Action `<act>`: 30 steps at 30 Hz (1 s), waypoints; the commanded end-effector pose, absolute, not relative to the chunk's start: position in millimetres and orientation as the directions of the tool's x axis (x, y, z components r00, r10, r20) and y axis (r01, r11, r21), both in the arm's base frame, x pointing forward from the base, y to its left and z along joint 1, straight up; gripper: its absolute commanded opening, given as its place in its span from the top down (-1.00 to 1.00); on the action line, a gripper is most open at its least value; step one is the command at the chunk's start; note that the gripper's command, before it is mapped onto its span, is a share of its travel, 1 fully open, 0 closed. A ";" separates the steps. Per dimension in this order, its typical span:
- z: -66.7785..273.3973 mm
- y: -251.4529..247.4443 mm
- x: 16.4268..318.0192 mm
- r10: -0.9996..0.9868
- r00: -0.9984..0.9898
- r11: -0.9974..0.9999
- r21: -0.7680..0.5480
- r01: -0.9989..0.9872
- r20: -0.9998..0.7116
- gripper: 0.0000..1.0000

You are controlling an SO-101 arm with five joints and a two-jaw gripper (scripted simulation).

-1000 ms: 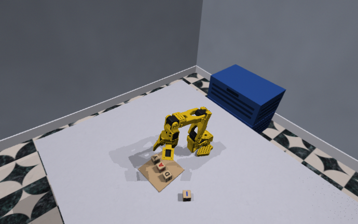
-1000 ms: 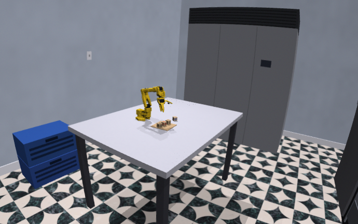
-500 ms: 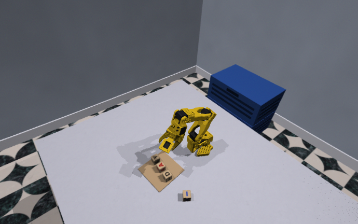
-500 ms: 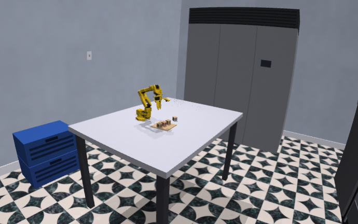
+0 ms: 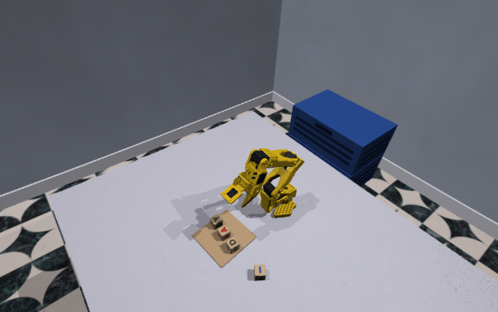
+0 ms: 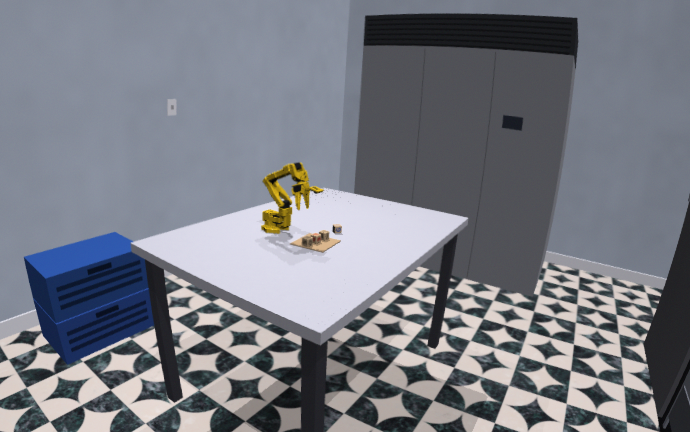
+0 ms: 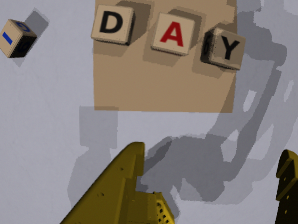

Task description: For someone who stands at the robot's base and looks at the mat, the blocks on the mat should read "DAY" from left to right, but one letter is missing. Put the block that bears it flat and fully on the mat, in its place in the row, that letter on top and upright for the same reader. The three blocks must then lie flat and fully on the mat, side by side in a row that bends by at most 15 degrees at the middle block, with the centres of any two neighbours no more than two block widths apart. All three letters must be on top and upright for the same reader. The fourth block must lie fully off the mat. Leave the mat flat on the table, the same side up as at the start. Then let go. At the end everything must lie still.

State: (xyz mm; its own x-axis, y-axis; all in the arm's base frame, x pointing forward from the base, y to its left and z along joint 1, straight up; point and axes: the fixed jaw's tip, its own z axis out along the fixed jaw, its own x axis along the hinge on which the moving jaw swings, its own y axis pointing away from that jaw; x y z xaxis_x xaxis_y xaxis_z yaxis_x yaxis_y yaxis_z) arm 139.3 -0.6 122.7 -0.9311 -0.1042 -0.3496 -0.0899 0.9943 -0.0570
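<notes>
Three wooden blocks lie in a row on the tan mat (image 5: 224,241). In the wrist view they read D (image 7: 112,24), A (image 7: 173,34), Y (image 7: 226,48) from left to right, letters on top. In the top view they show as D (image 5: 232,244), A (image 5: 224,232) and Y (image 5: 216,221). The Y block sits close to the mat's edge. A fourth block with a blue I (image 5: 260,271) lies on the table off the mat; it also shows in the wrist view (image 7: 16,36). My gripper (image 5: 240,196) is open and empty, raised above the table near the base, apart from the mat.
The yellow arm (image 5: 273,180) is folded back over its base. A blue drawer cabinet (image 5: 340,136) stands on the floor beyond the table. A grey cupboard (image 6: 465,137) stands behind the table in the exterior view.
</notes>
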 end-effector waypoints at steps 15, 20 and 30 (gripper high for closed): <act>128.5 0.3 138.4 -0.011 -0.915 1.000 -0.024 -0.001 -0.404 0.29; 128.5 0.3 138.4 -0.011 -0.915 1.000 -0.024 -0.001 -0.404 0.29; 128.5 0.3 138.4 -0.011 -0.915 1.000 -0.024 -0.001 -0.404 0.29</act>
State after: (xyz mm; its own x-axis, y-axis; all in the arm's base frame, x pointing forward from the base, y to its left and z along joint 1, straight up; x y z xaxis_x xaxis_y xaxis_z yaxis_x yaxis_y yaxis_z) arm 136.9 -0.1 123.7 -0.9264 -0.0105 -0.3764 -0.0014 0.9997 -0.0247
